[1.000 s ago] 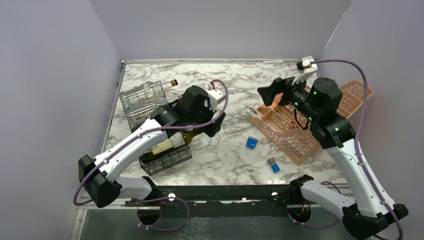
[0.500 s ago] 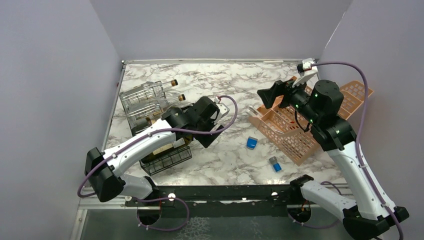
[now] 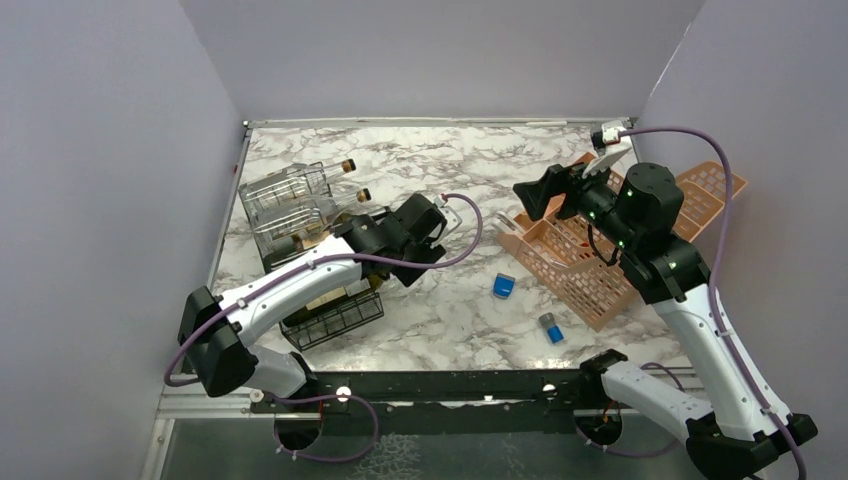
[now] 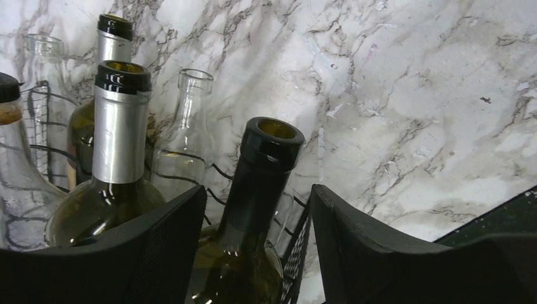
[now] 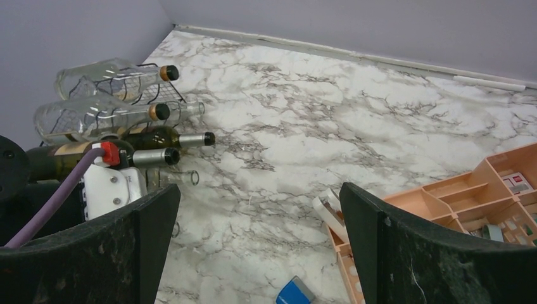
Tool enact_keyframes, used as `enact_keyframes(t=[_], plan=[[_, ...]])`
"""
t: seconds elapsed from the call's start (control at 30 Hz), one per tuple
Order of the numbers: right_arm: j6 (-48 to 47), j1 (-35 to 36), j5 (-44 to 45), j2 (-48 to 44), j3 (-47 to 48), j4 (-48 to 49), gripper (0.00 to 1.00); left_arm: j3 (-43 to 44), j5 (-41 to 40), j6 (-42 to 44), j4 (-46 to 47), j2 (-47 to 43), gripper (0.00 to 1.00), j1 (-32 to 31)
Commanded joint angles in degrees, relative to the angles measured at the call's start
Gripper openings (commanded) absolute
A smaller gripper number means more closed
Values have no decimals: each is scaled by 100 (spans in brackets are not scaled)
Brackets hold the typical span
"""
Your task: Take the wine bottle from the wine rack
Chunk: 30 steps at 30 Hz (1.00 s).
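Observation:
The black wire wine rack (image 3: 335, 318) stands at the left of the table and holds several bottles lying on their sides. My left gripper (image 4: 256, 212) is open. Its fingers (image 4: 158, 247) stand on either side of a dark green wine bottle (image 4: 263, 171), around its neck and shoulder, without closing on it. In the top view the left gripper (image 3: 392, 265) is at the rack's right end, mostly hidden by the arm. My right gripper (image 3: 545, 190) is open, empty and raised in the air, and it also shows in the right wrist view (image 5: 259, 209).
Beside the dark bottle lie two silver-foil bottles (image 4: 120, 120) and clear bottles (image 4: 187, 120). An orange-pink mesh organizer (image 3: 590, 260) stands at the right. Two small blue items (image 3: 504, 286) (image 3: 546, 329) lie on the marble. Walls close in on the left, back and right.
The left arm's wrist has swung right and turned down toward the rack's bottle necks. The right arm has shifted only slightly.

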Motion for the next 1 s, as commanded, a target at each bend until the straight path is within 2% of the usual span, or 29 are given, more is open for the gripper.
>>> enact_keyframes(t=[0.0,0.3,0.47,0.8,0.97], plan=[[-63,-29,-19,-82,-28,142,100,-21,-467,342,280,172,67,-35],[-56,-30,-7,-81,-100,169,100,-273,-842,542,593,286,67,-41],[-68,-34,38,-102,-123,168,100,-439,-1226,575,707,368,60,-57],[-82,-27,104,-174,-202,191,100,-528,-1326,591,719,528,62,-179],[-73,-30,118,-183,-218,173,100,-524,-1401,584,716,525,56,-238]])
